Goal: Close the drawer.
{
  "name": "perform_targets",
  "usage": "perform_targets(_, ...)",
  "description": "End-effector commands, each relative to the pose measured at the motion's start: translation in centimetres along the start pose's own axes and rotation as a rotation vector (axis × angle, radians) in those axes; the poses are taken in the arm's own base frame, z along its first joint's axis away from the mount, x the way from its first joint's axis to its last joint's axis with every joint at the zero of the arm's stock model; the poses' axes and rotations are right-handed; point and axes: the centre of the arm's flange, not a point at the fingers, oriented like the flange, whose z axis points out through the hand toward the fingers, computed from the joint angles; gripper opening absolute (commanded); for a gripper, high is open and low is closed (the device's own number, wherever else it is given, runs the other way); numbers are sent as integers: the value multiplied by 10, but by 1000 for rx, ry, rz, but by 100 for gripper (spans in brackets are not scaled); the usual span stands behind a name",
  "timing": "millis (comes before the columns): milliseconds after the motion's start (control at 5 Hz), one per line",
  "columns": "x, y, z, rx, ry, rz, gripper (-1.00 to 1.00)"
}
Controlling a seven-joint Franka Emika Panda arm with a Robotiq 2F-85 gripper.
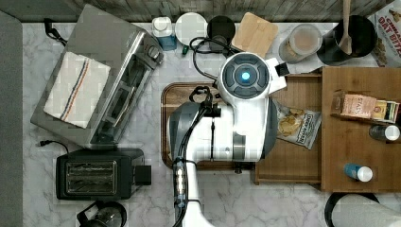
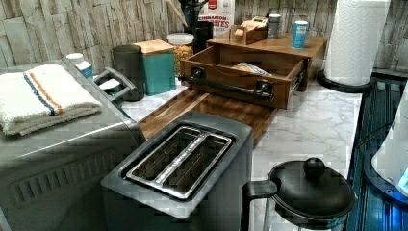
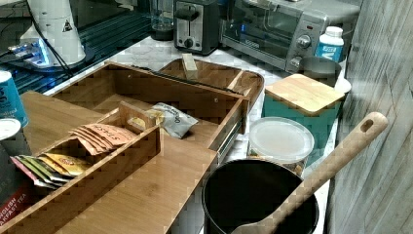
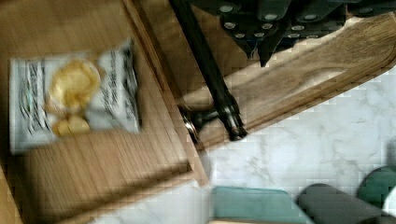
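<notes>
The drawer (image 1: 288, 161) stands pulled out of its cabinet toward the top view's left, over the marble counter. A chip bag (image 1: 295, 124) lies on its bottom. The left view shows the drawer (image 2: 240, 98) front with a black bar handle (image 2: 223, 86) across it. My arm's white wrist (image 1: 246, 75) hovers over the drawer's front edge at the back, hiding the gripper beneath it. In the wrist view my gripper (image 4: 259, 46) hangs just outside the drawer front, close beside the handle (image 4: 210, 70), above the darker tray (image 4: 317, 70). The bag (image 4: 74, 100) lies inside the drawer (image 4: 102, 163).
The rounded dark tray (image 1: 177, 94) lies in front of the drawer. A toaster (image 1: 94, 172) and toaster oven (image 1: 94, 80) stand at the top view's left. A tea box (image 1: 364, 106) sits on the cabinet top (image 1: 359, 142). Jars and a teal canister (image 2: 156, 65) line the back wall.
</notes>
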Motion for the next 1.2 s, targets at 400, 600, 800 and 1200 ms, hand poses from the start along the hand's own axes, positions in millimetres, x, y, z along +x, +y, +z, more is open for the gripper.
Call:
perform_targets(400,-42,-29,84,13,-82,-310,-100)
perform_targets(600,-50,-36,120,-33,-106,-360,-100)
perform_targets(800,-59,-38,144,-43,-150,-353,-100)
perform_targets(1200,-84,-27,180,-45,-158,-377,-100)
